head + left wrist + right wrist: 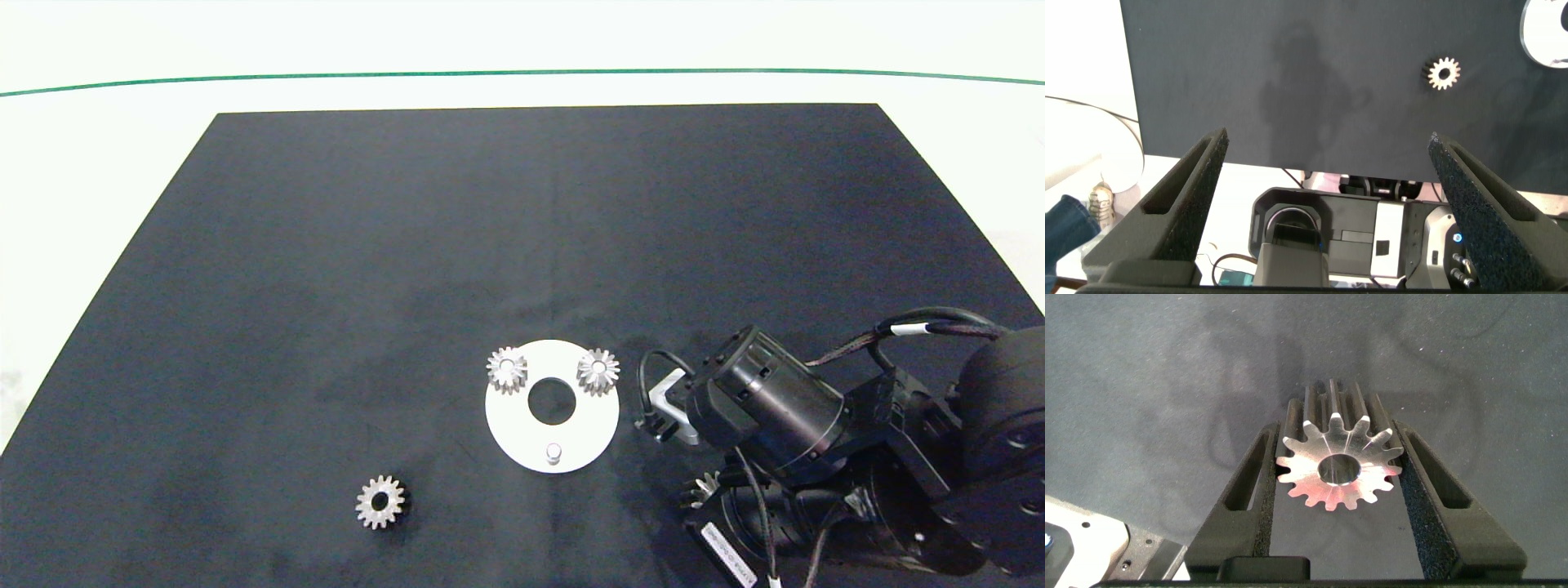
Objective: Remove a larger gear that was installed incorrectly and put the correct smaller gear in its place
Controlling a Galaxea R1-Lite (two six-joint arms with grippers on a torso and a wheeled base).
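Note:
My right gripper point(1341, 449) is shut on the larger gear point(1341, 467), a shiny star-like gear with pointed flared teeth, gripped on both sides. In the head view this gear point(702, 492) peeks out under the right arm, low over the black mat, right of the white round plate point(522, 433). The smaller gear point(380, 501), with short blunt teeth and a wide centre hole, lies flat on the mat to the plate's front left. It also shows in the left wrist view, smaller gear point(1445, 73). My left gripper point(1327, 139) is open, off the mat's near edge.
The plate carries two small gears point(507, 369) point(598, 371) on its far pegs, and its near peg point(553, 452) is bare. It has a round centre hole point(552, 400). The black mat point(408, 245) covers most of the white table.

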